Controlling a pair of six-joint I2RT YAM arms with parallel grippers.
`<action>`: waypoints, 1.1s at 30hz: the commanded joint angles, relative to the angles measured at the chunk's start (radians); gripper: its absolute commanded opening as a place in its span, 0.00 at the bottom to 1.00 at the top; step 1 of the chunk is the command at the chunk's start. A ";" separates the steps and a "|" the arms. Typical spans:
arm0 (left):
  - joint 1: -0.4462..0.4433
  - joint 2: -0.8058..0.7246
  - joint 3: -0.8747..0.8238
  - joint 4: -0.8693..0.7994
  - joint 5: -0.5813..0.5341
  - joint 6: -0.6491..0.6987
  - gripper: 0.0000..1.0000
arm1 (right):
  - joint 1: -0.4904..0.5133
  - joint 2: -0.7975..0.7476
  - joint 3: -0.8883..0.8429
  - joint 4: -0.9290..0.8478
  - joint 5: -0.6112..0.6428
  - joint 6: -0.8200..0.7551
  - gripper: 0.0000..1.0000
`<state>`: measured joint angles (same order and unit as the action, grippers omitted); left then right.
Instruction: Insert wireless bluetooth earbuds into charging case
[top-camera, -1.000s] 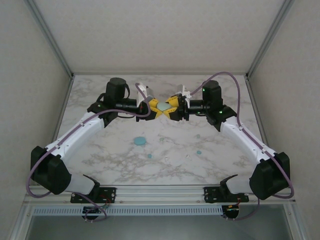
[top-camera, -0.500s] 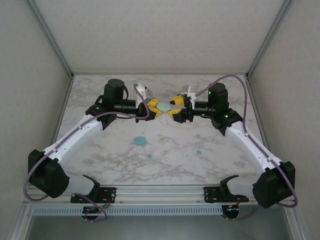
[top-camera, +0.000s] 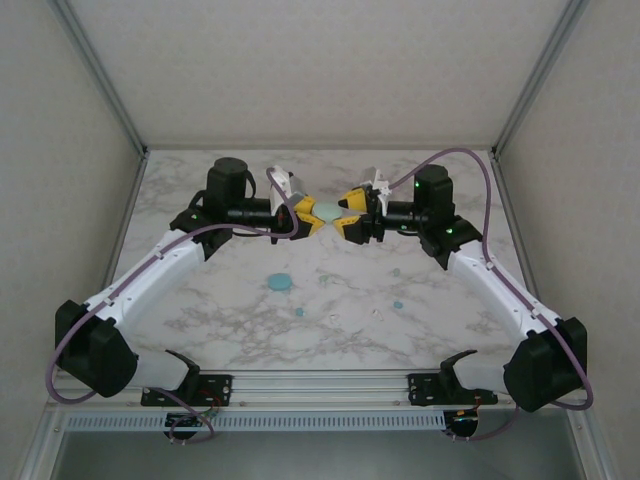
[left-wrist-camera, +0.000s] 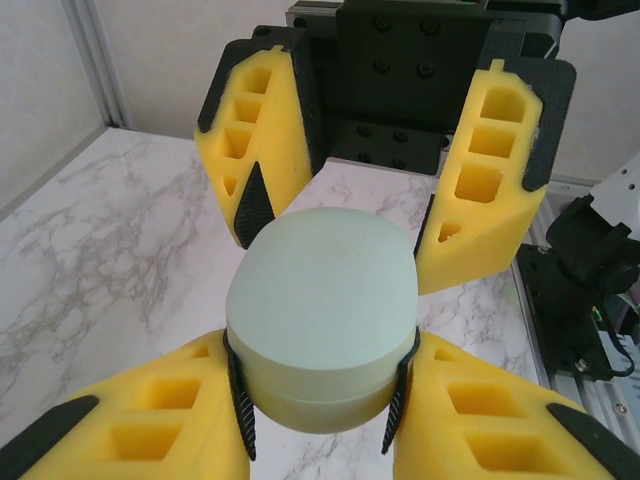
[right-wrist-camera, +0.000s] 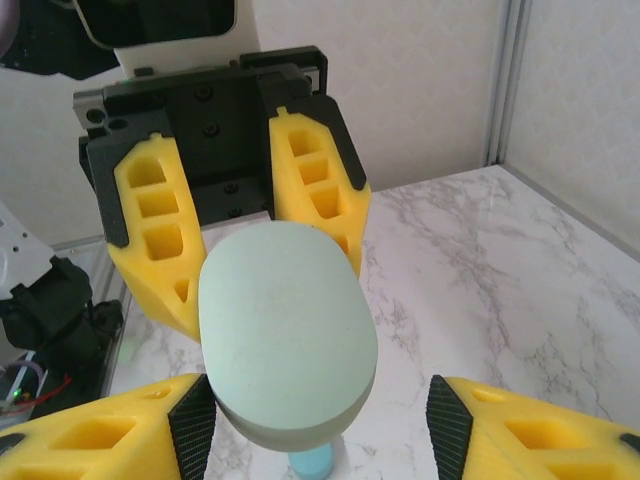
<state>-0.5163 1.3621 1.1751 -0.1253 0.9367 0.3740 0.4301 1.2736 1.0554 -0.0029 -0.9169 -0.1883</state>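
A pale green charging case, lid down, hangs above the table's far middle. My left gripper is shut on its near end, both black pads pressed to its sides. My right gripper faces it and stands open around the case's other end; its left pad is close to the case and its right pad is well apart from it. From above, the left gripper and right gripper meet nose to nose at the case. Tiny earbuds lie on the marble: teal ones, a pale green one, a white one.
A teal-blue case lies on the marble table left of centre, nearer than the grippers. Grey frame posts and pale walls close in the table's left, right and far sides. Both arms arch in from the near corners.
My right gripper's jaws have spread off the pale green case and that arm has drawn slightly to the right. The left gripper keeps its hold, nearly still.
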 joint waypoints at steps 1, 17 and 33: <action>-0.019 -0.017 -0.002 -0.026 0.030 0.029 0.25 | 0.001 0.008 0.017 0.071 0.006 0.052 0.61; -0.026 -0.023 -0.005 -0.030 0.024 0.041 0.24 | 0.001 0.020 0.045 0.034 0.122 0.066 0.60; -0.031 -0.027 -0.015 0.009 0.013 0.022 0.23 | 0.001 0.041 0.084 0.009 0.226 0.148 0.60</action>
<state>-0.5194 1.3621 1.1633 -0.1356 0.8810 0.3962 0.4324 1.2896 1.1011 0.0257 -0.7818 -0.0734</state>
